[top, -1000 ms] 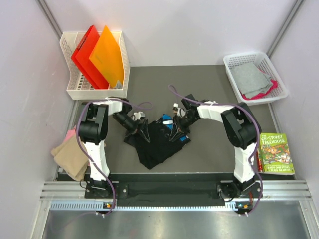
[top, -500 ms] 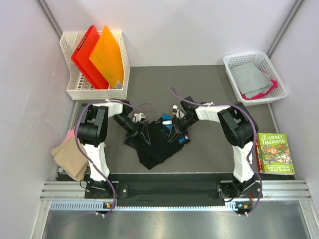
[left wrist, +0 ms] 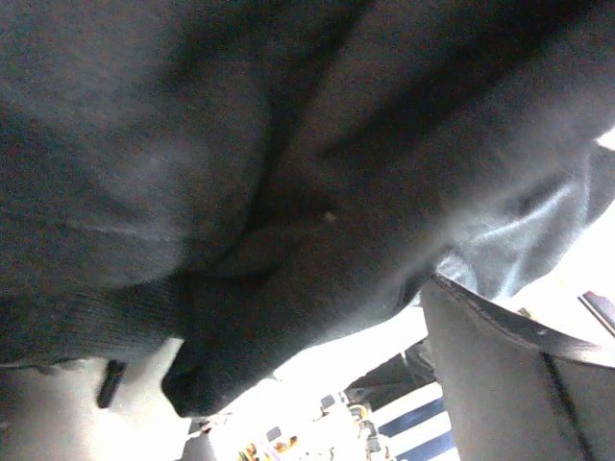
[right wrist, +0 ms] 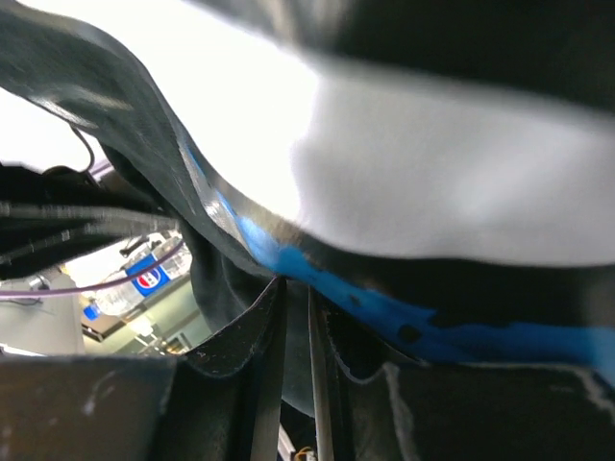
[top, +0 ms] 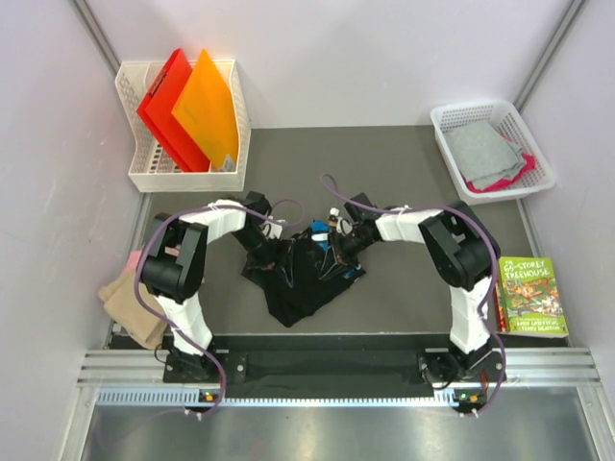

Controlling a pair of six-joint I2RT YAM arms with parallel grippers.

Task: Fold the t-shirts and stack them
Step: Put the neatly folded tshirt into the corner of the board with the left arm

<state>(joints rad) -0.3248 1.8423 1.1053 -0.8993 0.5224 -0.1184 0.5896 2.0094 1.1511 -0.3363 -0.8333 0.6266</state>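
R jaws nip black tee (top: pixel 300 288), L jaws wide, "Treehouse" book (top: pixel 531 296)

Your workstation is a robotics lab test cell: 2 white-and-black robot arms, the left arm (top: pixel 184 312) and the right arm (top: pixel 466 312), bolted to a ribbed silver aluminium rail (top: pixel 96 370), a dark grey table mat (top: pixel 384 163) boxed in by plain white panel walls (top: pixel 384 58).

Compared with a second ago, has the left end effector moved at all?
Yes. In the top view the left wrist has shifted to the right, away from the corner of the white folder rack, while the fingers stay at about the same spot over the black t-shirt.
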